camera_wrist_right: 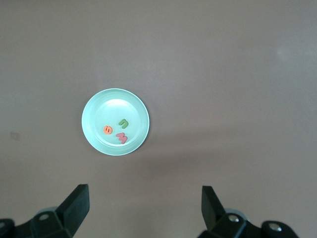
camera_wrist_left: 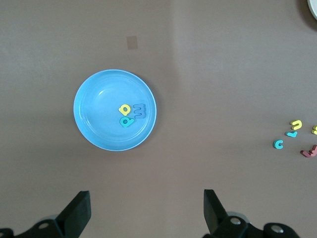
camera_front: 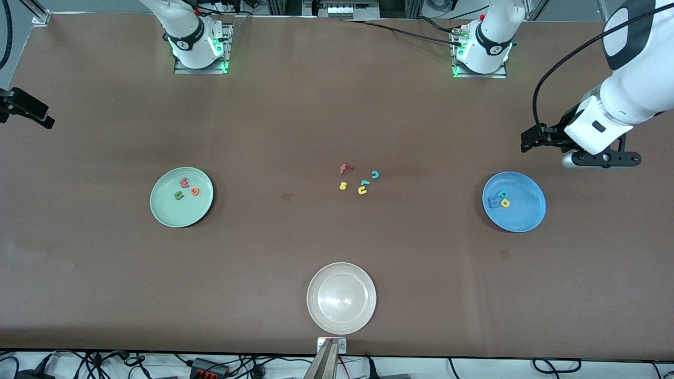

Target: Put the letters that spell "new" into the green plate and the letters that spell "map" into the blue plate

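Front view: task looks done. The round pale mint-green plate [camera_front: 181,197], toward the right arm's end of the bench, holds the olive-green foam n [camera_front: 179,196], orange foam e [camera_front: 195,191] and pink-red foam w [camera_front: 184,182]. The round sky-blue plate [camera_front: 514,201], toward the left arm's end, holds the blue foam m [camera_front: 494,202], yellow foam a [camera_front: 505,203] and teal foam p [camera_front: 502,194]. Leftover foam letters lie mid-bench: red f [camera_front: 345,168], yellow s [camera_front: 343,185], teal c [camera_front: 375,174], yellow u [camera_front: 362,190], plus a small teal piece touching the u. A whitish clear plate [camera_front: 341,298] sits empty near the bench edge closest to the camera. The left hand [camera_front: 533,138] hangs above the bench near its end edge, off the blue plate's rim; the right hand is at the left edge of this view.

Left wrist view: the left hand [camera_wrist_left: 147,213] has fingers wide apart, empty, with the blue plate and its three letters below and clear of the fingertips.

Right wrist view: the right hand [camera_wrist_right: 145,210] is also spread wide, empty, well above the green plate with n, e, w inside. Nothing seems left to move.
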{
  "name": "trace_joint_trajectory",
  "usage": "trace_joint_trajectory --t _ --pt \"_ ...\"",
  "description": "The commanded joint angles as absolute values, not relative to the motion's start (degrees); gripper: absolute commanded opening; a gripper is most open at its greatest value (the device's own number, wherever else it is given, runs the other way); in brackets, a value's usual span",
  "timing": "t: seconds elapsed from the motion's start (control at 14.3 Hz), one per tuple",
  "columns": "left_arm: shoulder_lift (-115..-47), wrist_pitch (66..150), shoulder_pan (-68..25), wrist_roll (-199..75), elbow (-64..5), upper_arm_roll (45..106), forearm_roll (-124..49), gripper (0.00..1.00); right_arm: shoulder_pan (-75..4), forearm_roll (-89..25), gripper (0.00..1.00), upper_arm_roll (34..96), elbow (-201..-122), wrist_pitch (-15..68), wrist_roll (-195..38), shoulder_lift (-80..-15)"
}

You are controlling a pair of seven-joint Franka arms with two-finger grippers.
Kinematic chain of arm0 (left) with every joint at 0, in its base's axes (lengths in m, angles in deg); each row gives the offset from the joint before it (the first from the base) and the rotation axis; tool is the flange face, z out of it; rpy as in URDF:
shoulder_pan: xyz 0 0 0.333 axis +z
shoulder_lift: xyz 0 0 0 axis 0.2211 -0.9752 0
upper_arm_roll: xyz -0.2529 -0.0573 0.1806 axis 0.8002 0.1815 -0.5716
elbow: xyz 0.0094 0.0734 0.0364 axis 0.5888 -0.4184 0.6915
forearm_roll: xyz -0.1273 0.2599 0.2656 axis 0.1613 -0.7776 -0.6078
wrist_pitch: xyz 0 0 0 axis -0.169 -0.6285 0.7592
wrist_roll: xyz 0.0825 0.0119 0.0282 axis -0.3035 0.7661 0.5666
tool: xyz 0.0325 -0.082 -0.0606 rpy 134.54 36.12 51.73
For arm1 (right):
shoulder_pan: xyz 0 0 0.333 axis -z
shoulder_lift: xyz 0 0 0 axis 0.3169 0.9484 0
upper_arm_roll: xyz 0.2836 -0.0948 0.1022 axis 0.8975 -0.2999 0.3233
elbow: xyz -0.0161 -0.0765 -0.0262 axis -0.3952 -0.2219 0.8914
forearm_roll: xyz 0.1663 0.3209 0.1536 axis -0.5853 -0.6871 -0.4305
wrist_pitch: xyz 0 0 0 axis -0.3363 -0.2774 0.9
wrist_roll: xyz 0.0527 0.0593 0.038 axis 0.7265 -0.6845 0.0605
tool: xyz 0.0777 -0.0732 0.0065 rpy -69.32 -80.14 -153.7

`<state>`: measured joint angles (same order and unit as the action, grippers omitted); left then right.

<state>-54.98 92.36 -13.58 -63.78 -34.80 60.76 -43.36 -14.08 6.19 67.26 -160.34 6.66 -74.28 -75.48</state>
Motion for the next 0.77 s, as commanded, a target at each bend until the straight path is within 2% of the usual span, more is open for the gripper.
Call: trace_joint_trajectory --t 0.0,0.7 --pt "-54.5 91.7 -15.1 -67.7 -34.7 59.1 -42.4 1.00 -14.6 8.0 1.00 66.9 -162.3 7.8 -75.0 -77.2" --pt "-56.8 89.1 -14.4 -67.8 -29.8 59.5 -43.8 1.00 -14.7 8.4 1.00 67.0 -162.4 7.4 -75.9 -76.9"
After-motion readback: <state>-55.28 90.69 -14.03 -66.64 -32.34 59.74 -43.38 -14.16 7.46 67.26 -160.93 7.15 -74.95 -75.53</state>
